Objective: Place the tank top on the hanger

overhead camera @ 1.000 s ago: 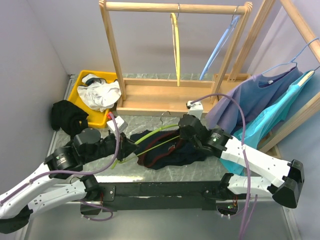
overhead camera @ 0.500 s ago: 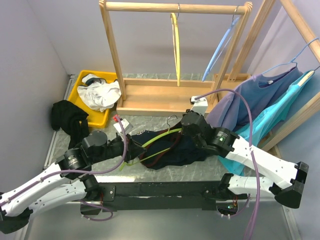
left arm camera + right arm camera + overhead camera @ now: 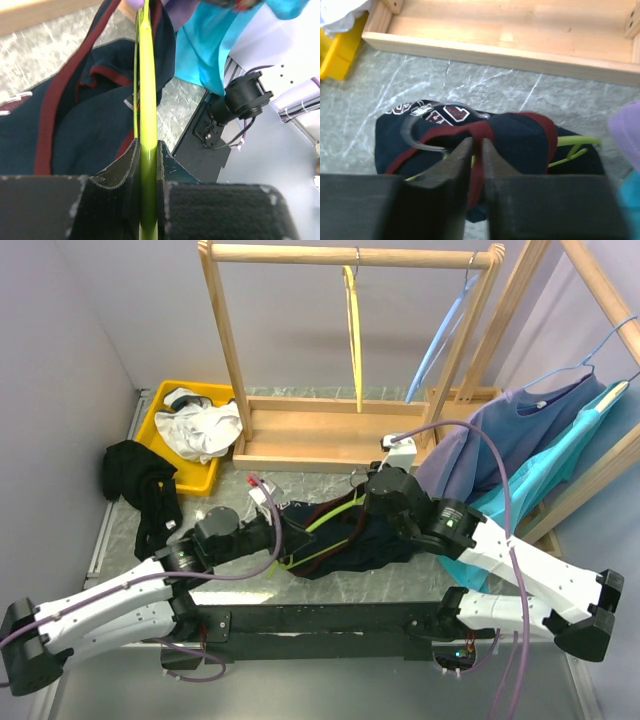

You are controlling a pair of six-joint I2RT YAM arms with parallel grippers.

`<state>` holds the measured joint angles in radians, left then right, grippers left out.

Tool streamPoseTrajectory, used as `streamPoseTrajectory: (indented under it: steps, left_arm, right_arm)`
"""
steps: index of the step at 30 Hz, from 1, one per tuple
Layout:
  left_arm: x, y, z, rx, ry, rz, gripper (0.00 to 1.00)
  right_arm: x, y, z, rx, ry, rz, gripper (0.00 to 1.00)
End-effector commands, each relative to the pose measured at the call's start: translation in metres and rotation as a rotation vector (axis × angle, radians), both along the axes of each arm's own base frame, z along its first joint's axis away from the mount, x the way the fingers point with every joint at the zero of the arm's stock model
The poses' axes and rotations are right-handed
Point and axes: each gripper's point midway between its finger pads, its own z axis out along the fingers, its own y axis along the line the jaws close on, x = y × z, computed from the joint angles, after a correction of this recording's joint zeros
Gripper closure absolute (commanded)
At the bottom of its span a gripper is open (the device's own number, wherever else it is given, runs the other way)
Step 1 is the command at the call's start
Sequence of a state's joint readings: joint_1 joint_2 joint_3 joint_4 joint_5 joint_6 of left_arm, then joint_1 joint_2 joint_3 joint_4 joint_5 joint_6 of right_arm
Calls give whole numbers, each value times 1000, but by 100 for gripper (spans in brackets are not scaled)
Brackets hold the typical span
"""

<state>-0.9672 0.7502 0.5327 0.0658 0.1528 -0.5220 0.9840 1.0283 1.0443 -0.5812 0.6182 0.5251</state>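
Note:
The dark navy tank top [image 3: 345, 540] with dark red trim lies bunched on the grey table between my arms. The lime-green hanger [image 3: 325, 518] runs through it, its metal hook [image 3: 427, 131] near the far end. My left gripper [image 3: 283, 540] is shut on the hanger's bar [image 3: 146, 125], with the tank top [image 3: 85, 125] draped beside it. My right gripper [image 3: 368, 502] is slightly open at the red trim [image 3: 479, 165] of the tank top [image 3: 520, 135] beside the hook; the green bar [image 3: 575, 142] shows at the right.
A wooden rack [image 3: 320, 435] stands behind, with a yellow hanger [image 3: 352, 330] and a light blue hanger [image 3: 440, 330]. A yellow bin [image 3: 158, 430] holds white cloth. A black garment [image 3: 140, 480] lies at left. Purple and turquoise garments [image 3: 530, 440] hang at right.
My left gripper has moved right along the hanger toward the tank top. My right gripper has shifted slightly up, and the garment is more bunched over the hanger.

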Motion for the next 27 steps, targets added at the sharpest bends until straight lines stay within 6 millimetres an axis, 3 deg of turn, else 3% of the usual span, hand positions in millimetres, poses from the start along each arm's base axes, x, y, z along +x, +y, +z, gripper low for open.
streamPoseTrajectory:
  steps: [1,2,4,8,16,20,25,27]
  left_arm:
    - [2,-17,46,-232,-93,-35,99]
    - [2,-18,45,-232,-95,-35,99]
    - [6,-21,41,-220,-96,-28,99]
    - [7,-24,40,-216,-102,-35,99]
    - [5,-32,38,-199,-94,-69,99]
    - [5,-29,42,-208,-101,-62,99]
    - [4,-29,42,-223,-89,-66,99]
    - [2,-31,43,-238,-81,-73,99]
  right_arm:
    - [-3,-5,20,46,-61,14,70]
    - [-3,-5,24,62,-70,22,60]
    - [-8,-4,27,84,-90,62,53]
    - [-10,10,28,122,-97,125,48]
    - [9,28,4,49,-69,98,49]
    - [16,24,-14,-12,-53,43,54]
    - [12,19,-31,6,-38,29,56]
    - [13,18,-34,16,-40,14,61]
